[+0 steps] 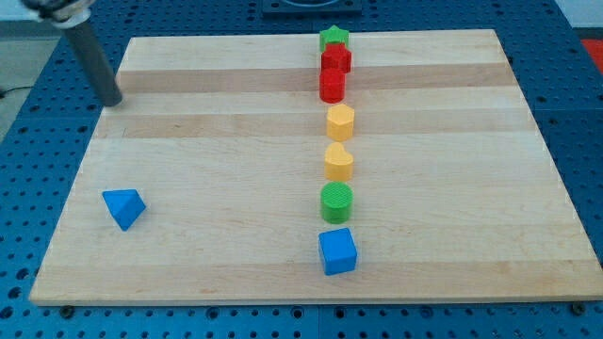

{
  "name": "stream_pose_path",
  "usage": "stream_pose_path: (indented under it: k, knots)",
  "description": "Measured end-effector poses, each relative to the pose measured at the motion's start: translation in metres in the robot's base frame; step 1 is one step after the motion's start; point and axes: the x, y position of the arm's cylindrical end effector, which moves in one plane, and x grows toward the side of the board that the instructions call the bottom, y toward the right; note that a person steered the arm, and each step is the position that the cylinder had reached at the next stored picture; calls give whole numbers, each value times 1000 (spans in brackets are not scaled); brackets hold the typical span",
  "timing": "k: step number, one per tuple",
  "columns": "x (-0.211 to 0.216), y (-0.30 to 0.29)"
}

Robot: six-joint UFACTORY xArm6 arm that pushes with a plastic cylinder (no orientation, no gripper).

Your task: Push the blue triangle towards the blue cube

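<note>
Pale wooden board (236, 141), planks with faint grain, lies on a blue perforated table (575, 113), and my tip (114, 101) rests at the board's edge near the view's top-left corner. It is a plain dark rod with no jaws, so nothing on it can spread or pinch, and it touches no block.

Well below my tip, toward the view's bottom and slightly right, sits the blue triangle (123, 206), a smooth matte wedge with a corner pointing down the view. Far to the right of my tip and lower still is the blue cube (337, 250), at the bottom of a column of blocks. Above it in that column come a green cylinder (336, 201), a yellow block (339, 161) with a notched top, a yellow block with flat facets (340, 121), two red blocks (334, 72) touching each other whose shapes I cannot make out, and a green star (334, 38) at the top. All look like hard plastic.

I judge the task is at its approach step: no push has begun. The next move calls for bringing my tip down to the triangle's left side, slightly above it, then driving rightward and a little downward across bare wood. An off-centre contact could spin the wedge
</note>
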Motion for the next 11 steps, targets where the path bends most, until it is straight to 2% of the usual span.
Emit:
stream_pose_path:
  k: [2, 3, 7, 11]
  knots:
    - [135, 0]
    - [156, 34]
    - [161, 152]
    - [190, 163]
